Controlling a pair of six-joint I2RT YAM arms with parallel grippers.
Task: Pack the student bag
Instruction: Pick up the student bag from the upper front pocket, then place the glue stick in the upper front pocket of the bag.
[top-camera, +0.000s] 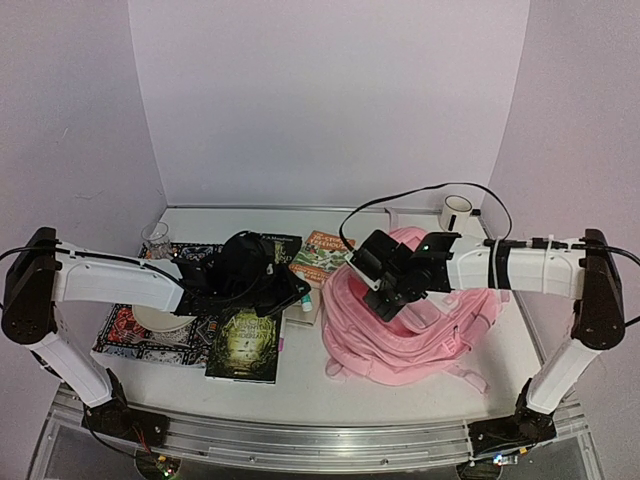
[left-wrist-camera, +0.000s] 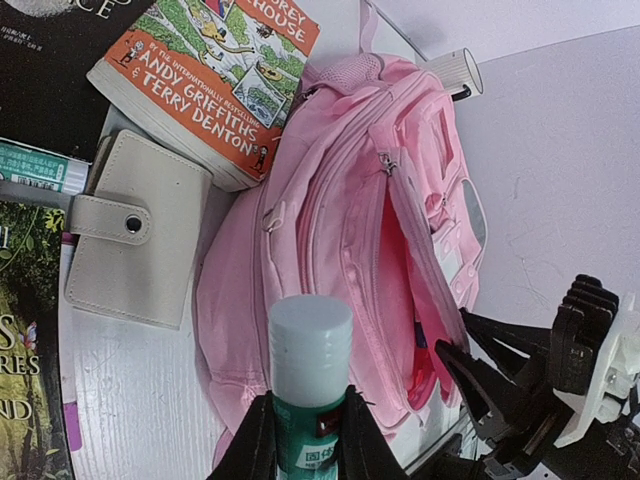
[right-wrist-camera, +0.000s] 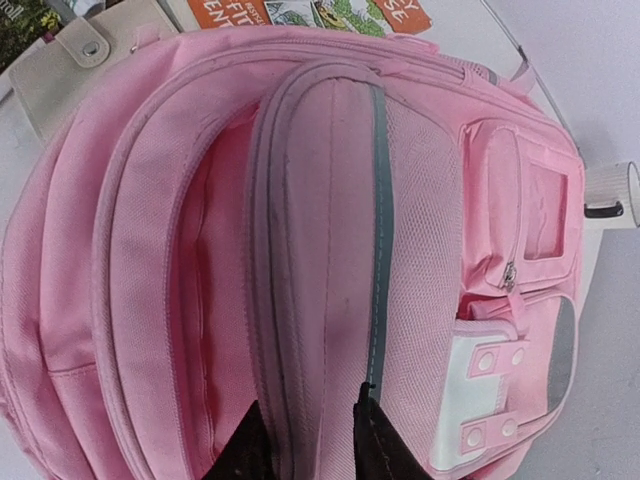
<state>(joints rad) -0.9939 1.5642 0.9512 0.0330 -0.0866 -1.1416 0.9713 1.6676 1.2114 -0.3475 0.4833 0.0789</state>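
The student bag (top-camera: 410, 322) is a large pink backpack lying at the right of the table, with one compartment gaping open (left-wrist-camera: 405, 300). My left gripper (top-camera: 296, 290) is shut on a green glue stick with a white cap (left-wrist-camera: 308, 370) and holds it just left of the bag. My right gripper (top-camera: 385, 288) is over the bag's top. Its fingers (right-wrist-camera: 258, 445) are closed on the pink flap (right-wrist-camera: 320, 300) beside the open compartment. The bag's white patch (right-wrist-camera: 485, 390) shows to their right.
A beige snap wallet (left-wrist-camera: 135, 230) and an orange paperback (left-wrist-camera: 215, 70) lie just left of the bag. A dark green book (top-camera: 245, 345), a patterned cloth (top-camera: 130, 335) and a clear cup (top-camera: 156, 238) are under and beside the left arm. A white mug (top-camera: 456, 212) stands at the back right.
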